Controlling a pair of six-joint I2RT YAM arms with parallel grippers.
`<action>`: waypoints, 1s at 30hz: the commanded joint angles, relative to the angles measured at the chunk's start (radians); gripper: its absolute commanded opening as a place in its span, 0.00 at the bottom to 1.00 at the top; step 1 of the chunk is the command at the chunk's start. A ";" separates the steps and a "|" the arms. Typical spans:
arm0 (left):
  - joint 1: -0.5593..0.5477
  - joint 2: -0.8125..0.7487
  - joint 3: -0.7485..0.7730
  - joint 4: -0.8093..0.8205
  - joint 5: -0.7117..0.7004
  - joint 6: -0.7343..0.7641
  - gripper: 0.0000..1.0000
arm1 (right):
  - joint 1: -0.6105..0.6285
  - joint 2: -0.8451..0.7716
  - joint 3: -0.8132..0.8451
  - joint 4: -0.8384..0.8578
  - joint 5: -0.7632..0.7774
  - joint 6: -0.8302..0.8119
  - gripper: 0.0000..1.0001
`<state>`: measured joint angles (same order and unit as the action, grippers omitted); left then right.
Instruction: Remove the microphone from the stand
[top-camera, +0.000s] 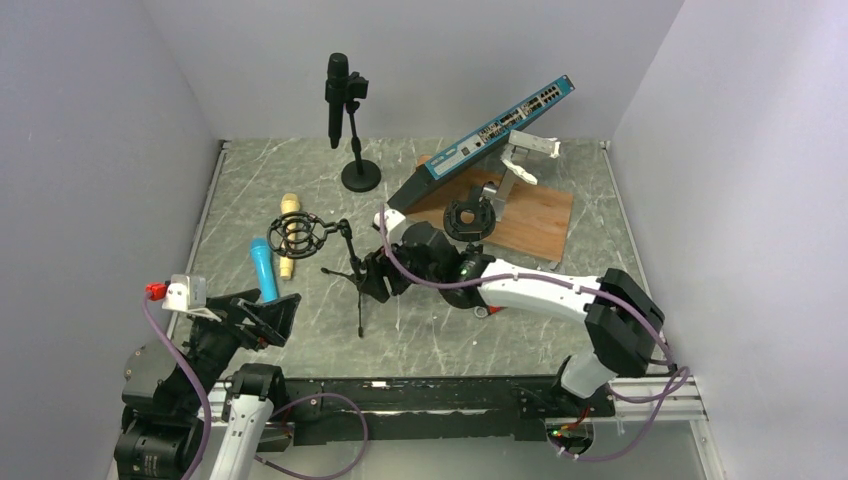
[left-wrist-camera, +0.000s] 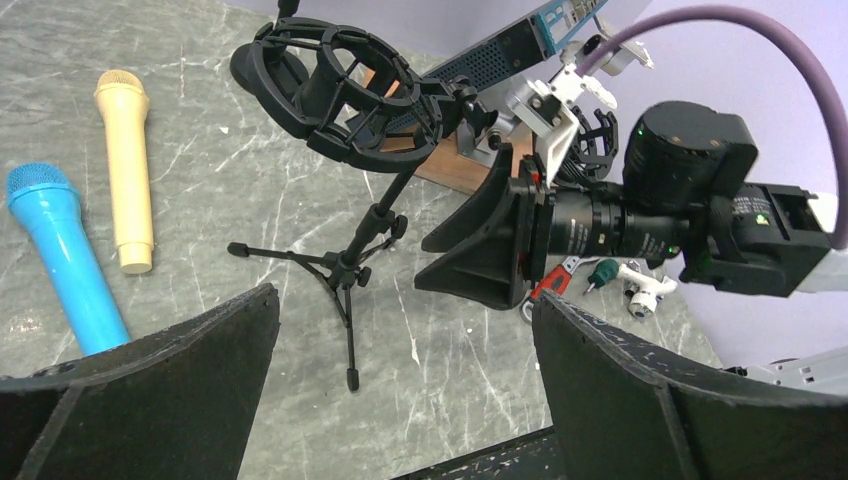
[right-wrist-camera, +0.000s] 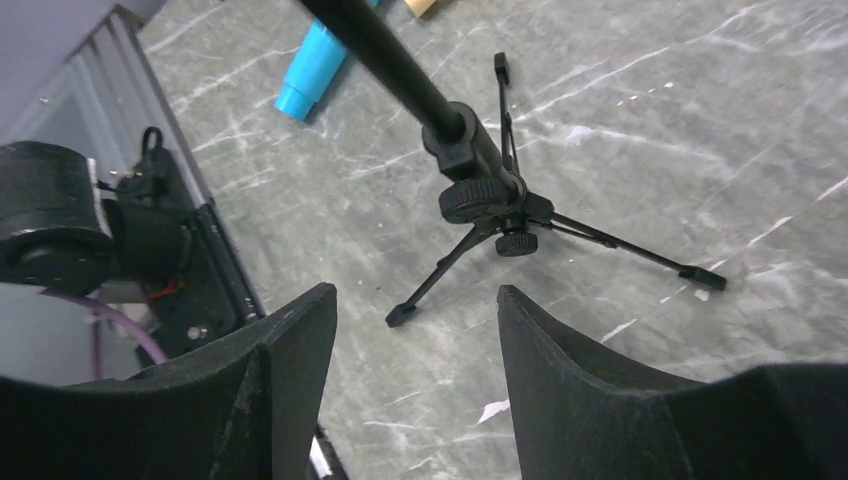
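The left claw is held spread near its base; the right claw is likewise spread, its arm extended leftward.

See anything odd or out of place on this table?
The flat blue network switch sits steeply tilted, one end raised above the brown wooden board. A blue microphone and a cream microphone lie loose on the grey tabletop.

A: Where's the stand?
B: The black tripod stand is upright with its three legs spread. The shock mount at its top is tilted and holds nothing.
A: And the microphones?
B: Two lie flat to the stand's left, side by side without touching: a blue microphone and a cream microphone, heads pointing towards the far wall.
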<state>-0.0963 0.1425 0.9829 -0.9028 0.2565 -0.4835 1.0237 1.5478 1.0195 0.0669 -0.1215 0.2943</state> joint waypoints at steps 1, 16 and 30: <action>-0.003 0.005 0.023 0.026 0.003 0.002 0.99 | -0.070 0.027 0.080 -0.034 -0.202 0.133 0.62; -0.003 -0.001 0.019 0.022 0.003 0.005 0.99 | -0.149 0.195 0.232 -0.050 -0.308 0.107 0.46; -0.003 -0.003 0.007 0.028 -0.004 0.013 0.99 | -0.147 0.208 0.262 -0.062 -0.291 0.028 0.10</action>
<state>-0.0959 0.1425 0.9829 -0.9031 0.2558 -0.4828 0.8742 1.7489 1.2282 -0.0090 -0.4202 0.3668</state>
